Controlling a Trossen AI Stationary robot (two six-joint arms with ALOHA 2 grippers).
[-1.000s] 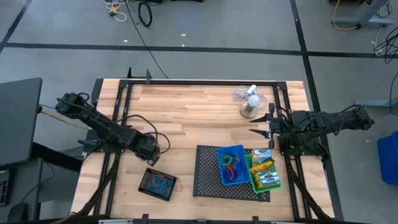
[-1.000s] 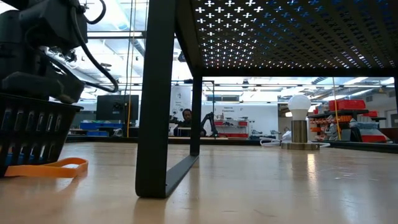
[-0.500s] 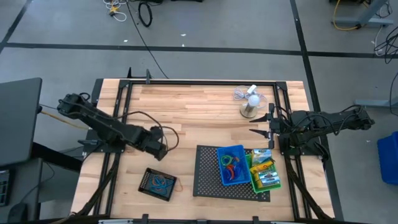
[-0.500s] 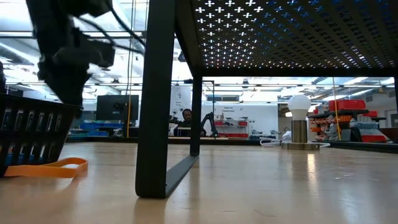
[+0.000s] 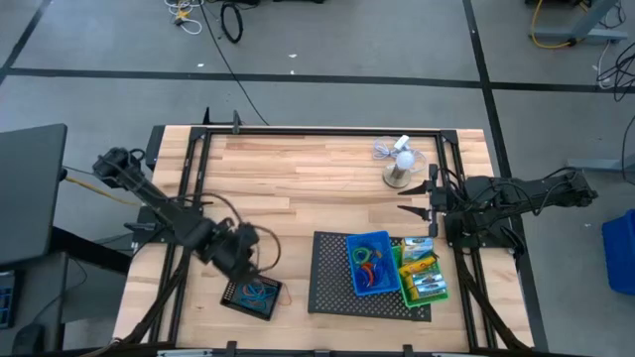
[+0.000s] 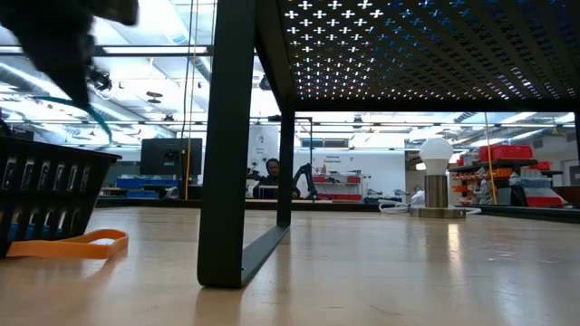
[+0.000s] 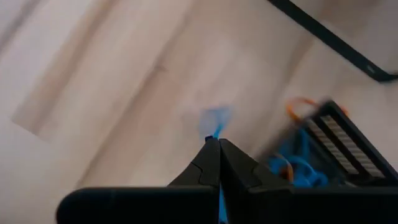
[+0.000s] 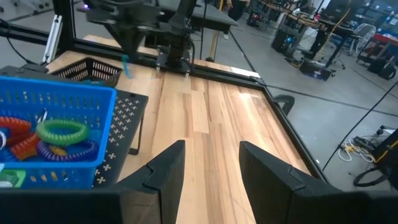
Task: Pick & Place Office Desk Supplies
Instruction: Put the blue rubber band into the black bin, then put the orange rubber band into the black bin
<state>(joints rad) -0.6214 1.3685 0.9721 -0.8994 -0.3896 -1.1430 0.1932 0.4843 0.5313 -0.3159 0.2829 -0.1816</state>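
Left gripper (image 7: 214, 142): jaws pressed together on a blue rubber-band loop (image 7: 215, 120), a short length of which shows past the fingertips. In the high view the left gripper (image 5: 241, 260) hangs just above the black bin's (image 5: 251, 295) far-left edge. The black bin sits on the worktop (image 5: 298, 178) to the left of the black mesh tray (image 5: 332, 273), and holds more blue loops, with some orange ones. An orange loop (image 6: 71, 243) lies on the worktop touching the bin's foot in the low view.

Right gripper (image 8: 208, 171): jaws apart, nothing between them. In the high view the right gripper (image 5: 417, 198) hovers beyond the mesh tray's far-right corner, near the white bulb lamp (image 5: 400, 164).

On the mesh tray: blue bin (image 5: 368, 262) with red, green and purple loops; touching its right side, the green bin (image 5: 422, 273) with a yellow crayon box (image 5: 420, 265) and green-white small boxes (image 5: 427, 289).

Low view: a person (image 6: 270, 168) shows far off in the room behind the worktop.
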